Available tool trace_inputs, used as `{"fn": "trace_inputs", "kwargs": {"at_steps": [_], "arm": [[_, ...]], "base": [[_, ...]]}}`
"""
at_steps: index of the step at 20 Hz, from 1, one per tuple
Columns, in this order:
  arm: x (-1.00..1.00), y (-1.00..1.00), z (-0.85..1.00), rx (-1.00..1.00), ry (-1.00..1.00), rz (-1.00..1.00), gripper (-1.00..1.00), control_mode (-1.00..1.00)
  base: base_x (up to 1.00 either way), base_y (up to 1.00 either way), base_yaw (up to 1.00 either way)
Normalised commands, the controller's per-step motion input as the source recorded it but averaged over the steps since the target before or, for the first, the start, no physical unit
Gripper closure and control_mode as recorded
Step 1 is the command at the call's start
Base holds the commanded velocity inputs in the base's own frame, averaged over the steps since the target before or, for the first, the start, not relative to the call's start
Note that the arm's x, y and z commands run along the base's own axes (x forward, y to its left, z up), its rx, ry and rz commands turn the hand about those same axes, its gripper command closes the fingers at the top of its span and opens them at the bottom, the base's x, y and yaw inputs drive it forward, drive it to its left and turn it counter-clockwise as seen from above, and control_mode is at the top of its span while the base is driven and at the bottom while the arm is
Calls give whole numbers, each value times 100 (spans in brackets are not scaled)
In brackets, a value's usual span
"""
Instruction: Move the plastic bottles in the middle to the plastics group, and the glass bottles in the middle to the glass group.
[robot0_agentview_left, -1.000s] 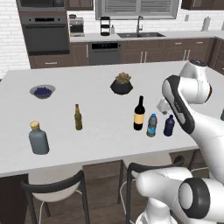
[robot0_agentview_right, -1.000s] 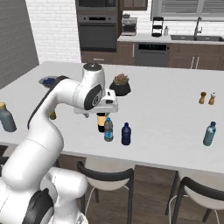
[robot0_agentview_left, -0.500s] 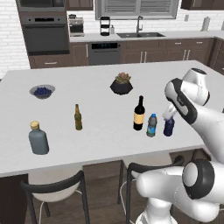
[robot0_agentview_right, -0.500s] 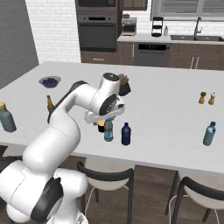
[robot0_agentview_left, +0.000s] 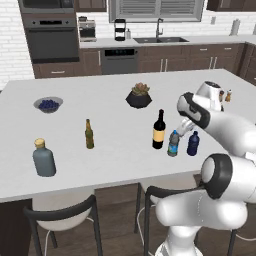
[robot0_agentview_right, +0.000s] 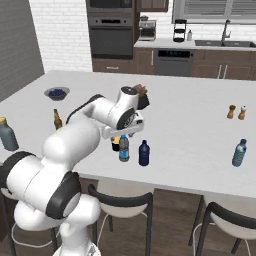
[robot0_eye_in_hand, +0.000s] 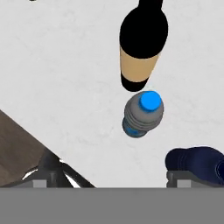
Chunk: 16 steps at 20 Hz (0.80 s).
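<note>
The small clear water bottle (robot0_agentview_left: 173, 143) (robot0_agentview_right: 124, 148) (robot0_eye_in_hand: 143, 114) with its blue cap stands upright on the white island. The tall dark wine bottle (robot0_agentview_left: 159, 130) (robot0_eye_in_hand: 143, 43) with a tan label is just beside it, mostly hidden by the hand in the right base view. My gripper (robot0_agentview_left: 180, 131) (robot0_agentview_right: 123, 133) (robot0_eye_in_hand: 108, 183) hovers open just above the water bottle, holding nothing. A bluish plastic bottle (robot0_agentview_right: 239, 153) of the plastics group stands far right. The glass group is at the left: the olive-brown beer bottle (robot0_agentview_left: 89, 134) (robot0_agentview_right: 57, 119) and the grey-blue flask (robot0_agentview_left: 44, 158) (robot0_agentview_right: 7, 134).
A dark blue bottle (robot0_agentview_left: 193, 143) (robot0_agentview_right: 144, 153) (robot0_eye_in_hand: 197, 162) stands close to the water bottle on its right. A bowl of blue berries (robot0_agentview_left: 48, 104), a potted plant (robot0_agentview_left: 139, 96) and two shakers (robot0_agentview_right: 237, 112) sit farther back. Chairs stand under the near counter edge (robot0_eye_in_hand: 26, 131).
The hand has come slightly lower and closer over the water bottle, and the arm's elbow has swung. No bottle has moved.
</note>
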Motion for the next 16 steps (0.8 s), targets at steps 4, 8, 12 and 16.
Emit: {"fn": "trace_inputs", "kwargs": {"at_steps": [4, 8, 12, 16], "arm": [[53, 3, -33, 0, 8, -16, -100, -100], [50, 4, -28, 0, 10, -8, -100, -100], [42, 0, -25, 0, 1, -1, -100, -100], [41, 0, -28, 0, 0, 0, -100, -100]], "base": [[0, 0, 0], [0, 0, 0], [0, 0, 0], [0, 0, 0]]}}
